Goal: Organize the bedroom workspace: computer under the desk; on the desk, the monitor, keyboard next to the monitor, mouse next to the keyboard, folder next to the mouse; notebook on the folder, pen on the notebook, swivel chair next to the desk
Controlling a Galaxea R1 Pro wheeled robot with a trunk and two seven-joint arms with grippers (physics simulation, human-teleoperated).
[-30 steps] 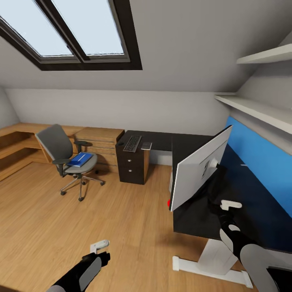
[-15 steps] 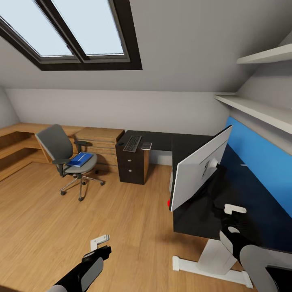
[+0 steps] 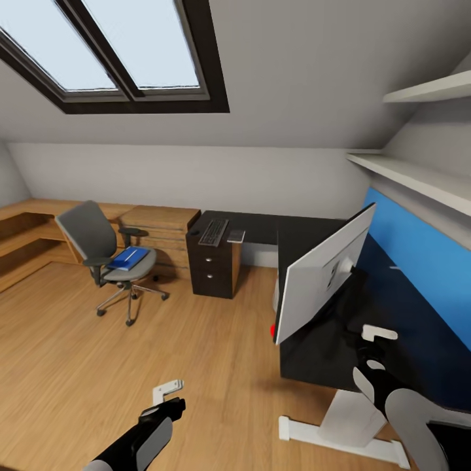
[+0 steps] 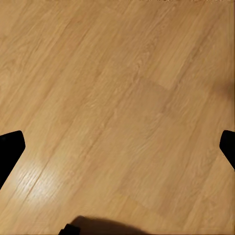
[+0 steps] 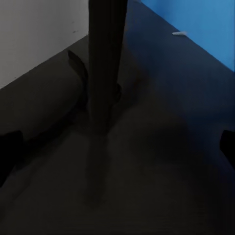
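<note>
Attic bedroom-office; skylight [image 3: 124, 49] in sloped wall; desk [image 3: 314, 237], swivel chair [image 3: 104, 252], plank floor [image 3: 98, 353].

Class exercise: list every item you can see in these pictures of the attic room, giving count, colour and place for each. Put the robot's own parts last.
monitor: one, pale grey back facing the camera, on the desk's near wing.
desk: one, black top, L-shaped, along the right and far walls.
keyboard: one, black, on the far wing of the desk.
notebook: one, grey, beside the keyboard.
pen: one, white, on the desk by the blue wall panel.
swivel chair: one, grey, on the floor, apart from the desk.
folder: one, blue, on the chair seat.
skylight: one, dark frame, in the sloped ceiling.
left gripper: black fingers, above the wood floor.
right gripper: black fingers, over the desk behind the monitor.
</note>
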